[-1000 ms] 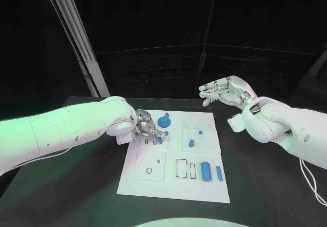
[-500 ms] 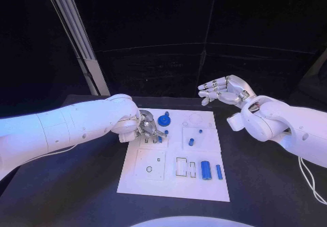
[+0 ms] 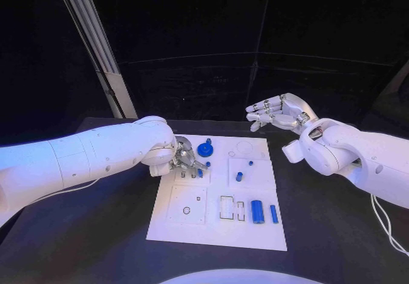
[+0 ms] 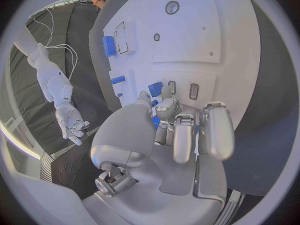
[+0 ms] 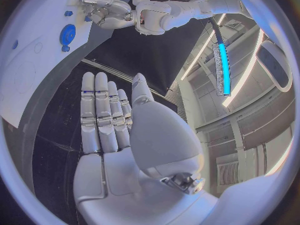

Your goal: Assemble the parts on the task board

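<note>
Pinching a blue part (image 4: 155, 89), left hand (image 3: 181, 158) (over task board (image 3: 213, 234)).

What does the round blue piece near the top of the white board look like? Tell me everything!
The round blue piece is a small disc that looks like plastic, with a raised middle, a bit like a wheel or gear; any teeth are too small to see. It lies flat on the task board, near its far edge. A smaller blue bit sits just beyond it. The left hand works right beside it, but whether they touch is unclear. The right hand is raised, away from it.
</note>
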You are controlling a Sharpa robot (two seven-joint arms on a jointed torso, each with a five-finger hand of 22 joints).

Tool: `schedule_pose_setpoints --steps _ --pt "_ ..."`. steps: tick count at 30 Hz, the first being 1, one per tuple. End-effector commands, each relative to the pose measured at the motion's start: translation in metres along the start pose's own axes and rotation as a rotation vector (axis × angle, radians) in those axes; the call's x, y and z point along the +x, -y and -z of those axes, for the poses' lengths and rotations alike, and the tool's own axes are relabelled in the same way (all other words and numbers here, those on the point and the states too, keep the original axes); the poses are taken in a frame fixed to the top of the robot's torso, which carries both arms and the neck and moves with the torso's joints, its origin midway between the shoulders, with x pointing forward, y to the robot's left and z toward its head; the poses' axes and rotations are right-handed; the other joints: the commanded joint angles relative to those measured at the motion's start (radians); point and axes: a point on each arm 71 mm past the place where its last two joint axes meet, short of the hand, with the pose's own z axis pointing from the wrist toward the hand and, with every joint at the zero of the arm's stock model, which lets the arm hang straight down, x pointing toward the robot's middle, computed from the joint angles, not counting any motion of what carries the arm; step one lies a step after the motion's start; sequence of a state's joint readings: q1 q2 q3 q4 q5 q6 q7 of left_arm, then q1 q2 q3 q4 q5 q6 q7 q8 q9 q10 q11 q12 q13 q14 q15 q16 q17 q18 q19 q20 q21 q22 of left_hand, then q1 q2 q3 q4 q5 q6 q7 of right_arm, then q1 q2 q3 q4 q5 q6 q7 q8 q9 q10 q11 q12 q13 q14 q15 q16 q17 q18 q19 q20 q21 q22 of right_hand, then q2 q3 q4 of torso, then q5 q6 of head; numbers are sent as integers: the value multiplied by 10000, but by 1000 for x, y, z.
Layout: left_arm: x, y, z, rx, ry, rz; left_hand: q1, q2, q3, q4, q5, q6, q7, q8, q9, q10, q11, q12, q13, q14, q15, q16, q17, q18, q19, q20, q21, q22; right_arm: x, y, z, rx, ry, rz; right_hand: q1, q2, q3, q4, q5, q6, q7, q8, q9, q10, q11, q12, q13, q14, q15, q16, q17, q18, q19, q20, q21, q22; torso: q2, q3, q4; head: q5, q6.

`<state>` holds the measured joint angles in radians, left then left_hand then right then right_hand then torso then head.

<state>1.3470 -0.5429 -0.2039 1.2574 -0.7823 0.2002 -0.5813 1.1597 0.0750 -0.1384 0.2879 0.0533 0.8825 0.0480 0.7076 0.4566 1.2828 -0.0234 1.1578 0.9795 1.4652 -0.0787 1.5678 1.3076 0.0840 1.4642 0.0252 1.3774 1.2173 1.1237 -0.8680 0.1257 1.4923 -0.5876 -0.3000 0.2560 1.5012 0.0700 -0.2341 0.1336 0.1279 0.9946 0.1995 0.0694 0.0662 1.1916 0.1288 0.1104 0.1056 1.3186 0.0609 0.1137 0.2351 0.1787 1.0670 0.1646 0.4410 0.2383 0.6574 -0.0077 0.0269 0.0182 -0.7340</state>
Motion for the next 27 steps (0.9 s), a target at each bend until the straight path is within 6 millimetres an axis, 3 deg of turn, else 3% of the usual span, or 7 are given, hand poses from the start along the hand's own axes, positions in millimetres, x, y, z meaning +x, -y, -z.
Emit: schedule_pose_setpoints --steps 1,27 --pt "-2 1 0 -50 176 24 95 -42 94 9 -7 -50 -4 49 22 -27 -8 28 -23 1056 -83 30 2632 -184 88 -44 52 12 1 -1 -1 -51 -121 -39 -72 11 -51 -3 45 -94 -3 -57 -12 -50 -14 -63 -13 -28 51 -45 -16 21 1 47 -45 -15 2 0 -1 -10 -20" --pt "0 9 -2 65 -59 -196 246 -267 751 -56 -1 -179 -27 248 203 -11 -31 39 -73 1056 -104 30 2632 -197 111 -66 81 98 2 0 -4 -27 -148 -57 -103 71 -55 -8 124 -102 1 -43 -5 -66 -9 -58 -30 -29 60 -85 -25 28 -6 65 -102 -50 6 -1 -2 -53 -74"
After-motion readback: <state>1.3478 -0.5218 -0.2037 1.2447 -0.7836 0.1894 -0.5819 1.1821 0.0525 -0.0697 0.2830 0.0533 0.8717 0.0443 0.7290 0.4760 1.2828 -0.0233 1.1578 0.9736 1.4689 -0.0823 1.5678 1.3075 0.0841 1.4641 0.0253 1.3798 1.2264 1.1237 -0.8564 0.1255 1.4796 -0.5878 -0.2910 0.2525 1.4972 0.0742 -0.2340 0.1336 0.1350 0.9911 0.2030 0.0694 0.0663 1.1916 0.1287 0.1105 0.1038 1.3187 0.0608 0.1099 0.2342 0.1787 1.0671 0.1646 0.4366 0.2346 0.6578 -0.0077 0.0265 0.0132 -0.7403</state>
